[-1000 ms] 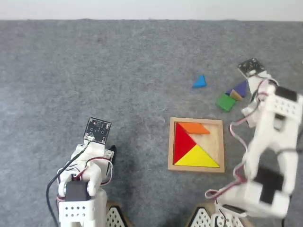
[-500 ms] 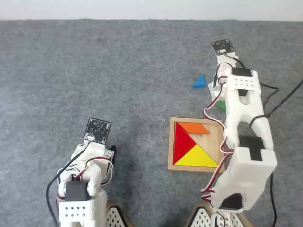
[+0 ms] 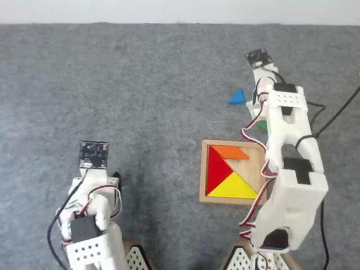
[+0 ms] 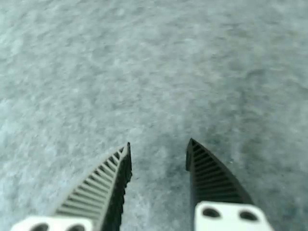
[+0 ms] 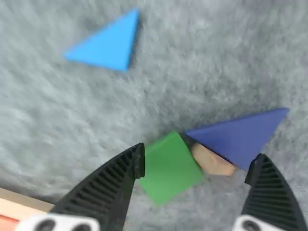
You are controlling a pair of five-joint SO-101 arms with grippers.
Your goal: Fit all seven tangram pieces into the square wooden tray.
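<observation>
Right gripper (image 5: 198, 156), fingers apart, above the green square (image 5: 169, 166), which lies just beyond the tray (image 3: 233, 143). The tray holds the orange piece (image 3: 229, 152), red triangle (image 3: 216, 169) and yellow triangle (image 3: 236, 187). The square touches a tan piece (image 5: 211, 164), which abuts the dark blue triangle (image 5: 238, 137); the light blue triangle (image 5: 106, 43) lies farther from the tray. Left gripper (image 4: 159, 144), fingers apart, is over bare table (image 4: 144, 57), well apart from the tray. The pieces are probably light, stiff, smooth and thin, so the square is best gripped low across two parallel edges.

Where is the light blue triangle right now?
In the high view the light blue triangle lies right of centre on the mat, beyond the tray, apart from the green square.
</observation>
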